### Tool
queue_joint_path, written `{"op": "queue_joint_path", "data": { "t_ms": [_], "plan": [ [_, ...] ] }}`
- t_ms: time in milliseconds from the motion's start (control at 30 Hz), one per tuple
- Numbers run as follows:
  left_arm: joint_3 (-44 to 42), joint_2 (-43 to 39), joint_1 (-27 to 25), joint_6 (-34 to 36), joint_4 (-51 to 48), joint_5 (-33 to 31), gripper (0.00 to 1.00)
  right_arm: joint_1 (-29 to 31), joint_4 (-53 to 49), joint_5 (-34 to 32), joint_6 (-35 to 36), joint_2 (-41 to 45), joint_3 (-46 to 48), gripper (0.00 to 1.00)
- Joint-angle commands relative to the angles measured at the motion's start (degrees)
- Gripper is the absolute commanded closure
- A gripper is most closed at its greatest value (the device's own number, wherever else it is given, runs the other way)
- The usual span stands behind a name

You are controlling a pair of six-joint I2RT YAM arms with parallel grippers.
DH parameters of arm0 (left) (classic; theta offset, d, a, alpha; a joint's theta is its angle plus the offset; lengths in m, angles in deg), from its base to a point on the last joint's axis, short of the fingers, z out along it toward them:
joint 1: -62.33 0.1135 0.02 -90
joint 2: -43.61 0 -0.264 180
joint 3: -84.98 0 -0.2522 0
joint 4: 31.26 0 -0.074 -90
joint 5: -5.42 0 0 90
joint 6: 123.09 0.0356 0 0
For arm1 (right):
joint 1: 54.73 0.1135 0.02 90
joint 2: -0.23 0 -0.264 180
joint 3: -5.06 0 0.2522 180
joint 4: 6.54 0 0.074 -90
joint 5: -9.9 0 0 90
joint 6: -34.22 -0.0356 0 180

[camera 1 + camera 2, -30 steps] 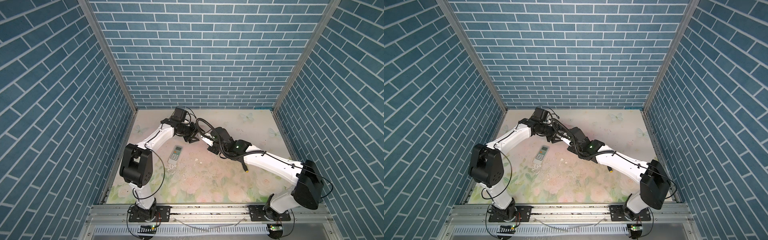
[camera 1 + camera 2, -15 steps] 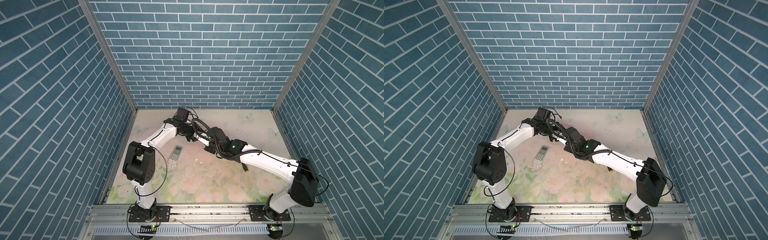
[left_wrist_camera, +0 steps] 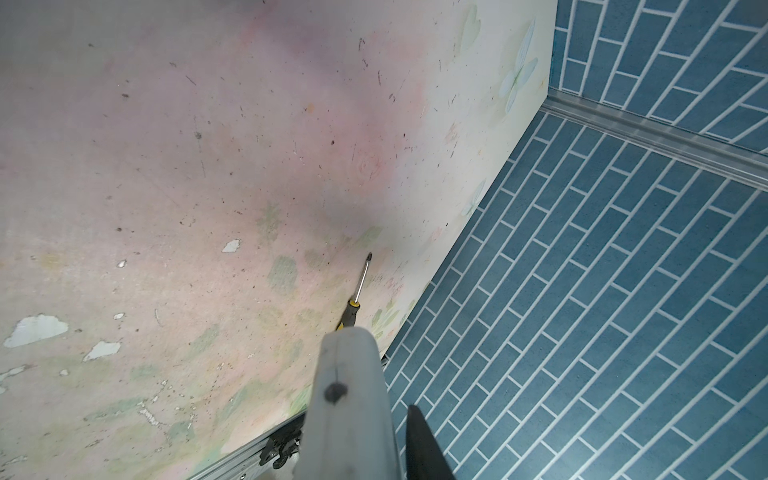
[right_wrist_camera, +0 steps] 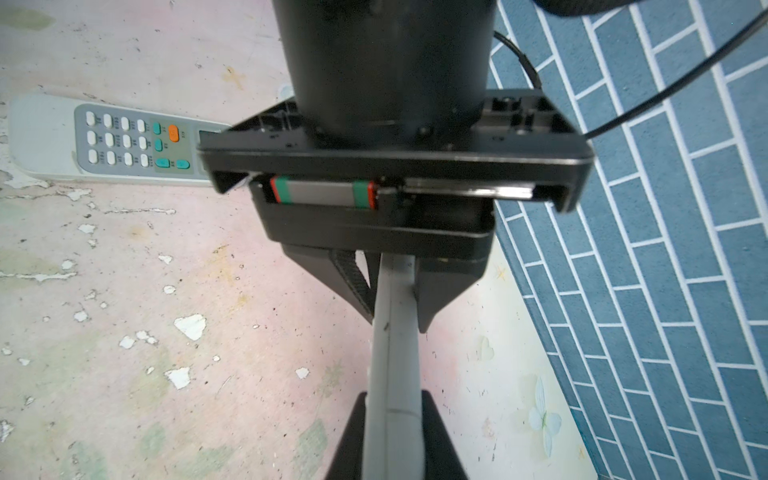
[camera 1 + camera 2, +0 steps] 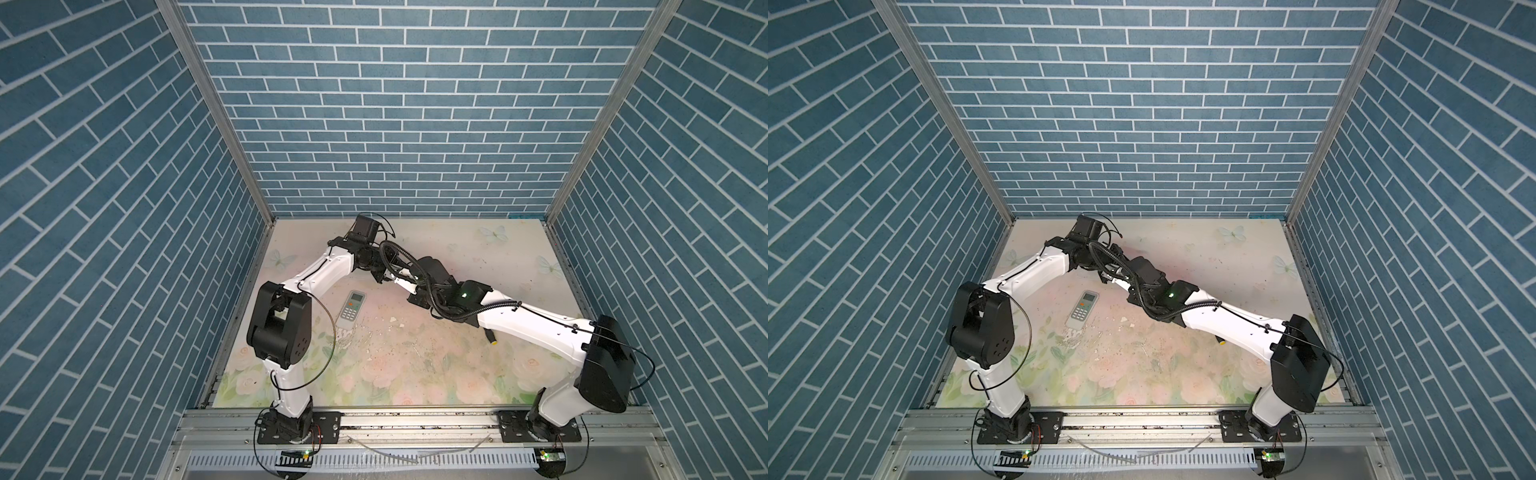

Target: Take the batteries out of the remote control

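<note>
- Right wrist view: the right gripper is clamped on the narrow sides of the grey-white remote control, which is seen edge-on and held above the desk.
- At the far end of that remote control the left gripper has a finger on each side. The left wrist view shows a gap beside one black finger, so I cannot tell if it is gripping.
- In both top views the remote control spans between the two grippers near the back middle of the desk.
- The batteries cannot be seen in any view.
- A second remote lies buttons-up on the desk, nearer the left arm.
- A screwdriver lies on the desk, well apart from both grippers.
</note>
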Motion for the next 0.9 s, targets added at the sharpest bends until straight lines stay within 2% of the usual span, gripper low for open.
{"op": "queue_joint_path", "data": {
  "t_ms": [0, 133, 367, 733, 867],
  "plan": [
    [1.7, 0.9, -0.3, 4.1, 2.5, -0.4, 0.89, 0.4, 1.1, 0.6, 0.4, 0.2, -3.3, 0.98],
    [2.6, 0.9, -0.4, 4.2, 2.4, -0.7, 1.0, 0.7, 1.4, 0.0, 0.5, 0.7, -3.2, 0.93],
    [4.0, 0.8, -0.4, 4.3, 2.5, -1.1, 1.0, 1.5, 1.5, -1.7, 1.1, 1.5, -3.3, 0.84],
    [5.8, 0.4, -0.4, 3.8, 4.3, -1.4, 1.0, 2.0, 3.1, -5.3, 1.7, 0.6, -3.6, 0.62],
    [5.0, 0.1, -0.4, 3.5, 5.1, -1.4, 1.0, 1.9, 4.0, -7.4, 2.1, 0.1, -3.9, 0.5]
  ]
}}
